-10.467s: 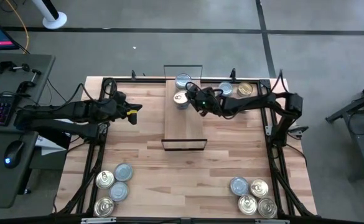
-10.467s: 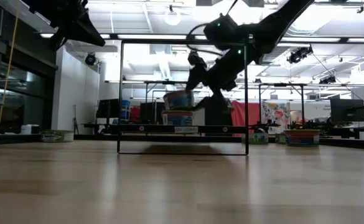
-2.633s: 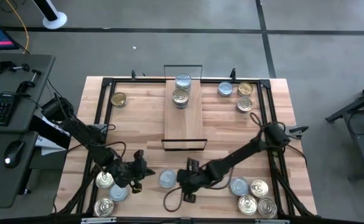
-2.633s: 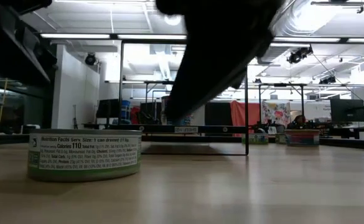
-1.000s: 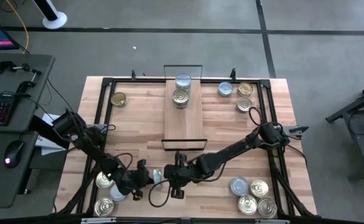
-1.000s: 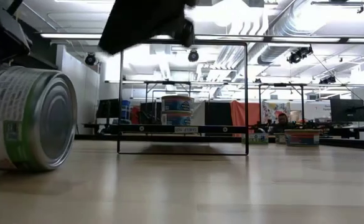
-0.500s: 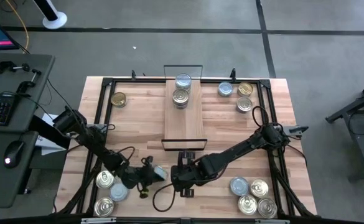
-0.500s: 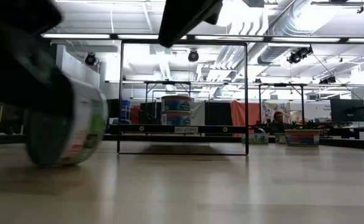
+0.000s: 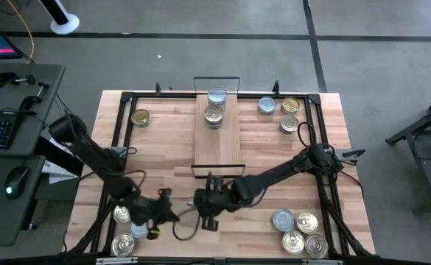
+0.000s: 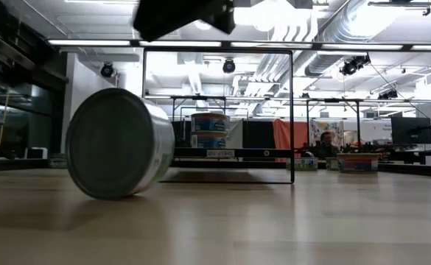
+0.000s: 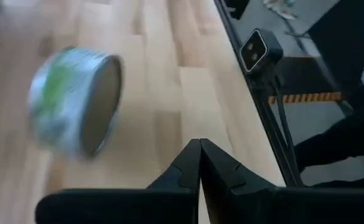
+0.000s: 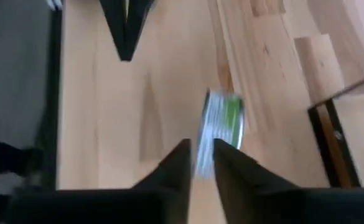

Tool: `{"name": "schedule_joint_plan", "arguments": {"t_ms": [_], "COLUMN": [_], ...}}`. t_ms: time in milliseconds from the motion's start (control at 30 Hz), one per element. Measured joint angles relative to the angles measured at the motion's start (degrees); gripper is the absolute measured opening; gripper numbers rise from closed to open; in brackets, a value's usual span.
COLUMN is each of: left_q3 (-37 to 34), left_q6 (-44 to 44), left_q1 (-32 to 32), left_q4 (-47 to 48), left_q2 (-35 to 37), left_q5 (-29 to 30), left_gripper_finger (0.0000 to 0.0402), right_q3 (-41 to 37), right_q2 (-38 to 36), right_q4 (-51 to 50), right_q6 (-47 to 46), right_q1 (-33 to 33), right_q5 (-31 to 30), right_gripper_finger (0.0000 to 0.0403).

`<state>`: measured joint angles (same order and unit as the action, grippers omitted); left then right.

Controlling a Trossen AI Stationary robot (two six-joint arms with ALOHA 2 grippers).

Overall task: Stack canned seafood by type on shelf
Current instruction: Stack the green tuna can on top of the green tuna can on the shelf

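One tin (image 10: 118,153) stands on its rim on the tabletop near the front edge; it also shows in the left wrist view (image 11: 76,99) and the right wrist view (image 12: 222,124). My left gripper (image 11: 200,149) is shut and raised, to the tin's left (image 9: 168,213). My right gripper (image 12: 199,155) hovers nearly shut over the tin from its right (image 9: 200,201); in the low view the tin stands free. The shelf (image 9: 216,143) lies at the table's far middle, with a silver-blue tin (image 9: 216,96) and a gold tin (image 9: 214,114) at its far end.
A gold tin (image 9: 140,116) sits far left and three tins (image 9: 283,110) far right. More tins cluster at the near left (image 9: 127,228) and near right (image 9: 300,232) corners. Black frame rails (image 9: 119,147) run along the table's sides.
My left gripper has risen and drawn back from the tin toward the near left. My right gripper has risen slightly. The tin, tilted on its edge a second ago, now stands on its rim and has rolled a little toward the table's right.
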<state>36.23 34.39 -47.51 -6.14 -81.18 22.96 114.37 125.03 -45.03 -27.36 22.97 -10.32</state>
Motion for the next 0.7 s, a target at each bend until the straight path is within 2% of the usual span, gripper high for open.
{"name": "schedule_joint_plan", "arguments": {"t_ms": [100, 200, 367, 467, 567, 700], "left_q3": [0.0, 0.0, 0.0, 0.0, 0.0, 0.0], "left_q6": [5.0, 11.6, 16.5, 16.5, 16.5, 16.5], "left_q1": [-3.2, -5.1, -6.1, -6.1, -6.1, -6.1], "left_q4": [10.0, 17.5, 18.2, 17.9, 17.9, 18.3], "left_q2": [5.4, 8.3, 9.1, 9.1, 9.1, 9.1], "left_q5": [6.7, 12.5, 16.0, 16.3, 17.3, 17.9], "left_gripper_finger": [0.0000, 0.0000, 0.0000, 0.0000, 0.0000, 0.0000], "right_q3": [0.0, -0.4, -3.1, -4.6, -6.6, -11.1], "right_q2": [0.2, 0.4, 0.4, 0.8, 1.4, 1.4], "right_q4": [1.7, 1.4, 1.7, 2.8, 5.1, 11.6], "right_q6": [-1.2, -1.2, -2.4, -2.4, -3.6, -6.9], "right_q1": [-1.3, -1.6, -1.6, -1.2, -1.1, -1.1], "right_q5": [1.3, -0.6, 0.3, -0.2, -1.4, 0.6], "right_gripper_finger": [0.0124, 0.0195, 0.0284, 0.0304, 0.0306, 0.0307]}}
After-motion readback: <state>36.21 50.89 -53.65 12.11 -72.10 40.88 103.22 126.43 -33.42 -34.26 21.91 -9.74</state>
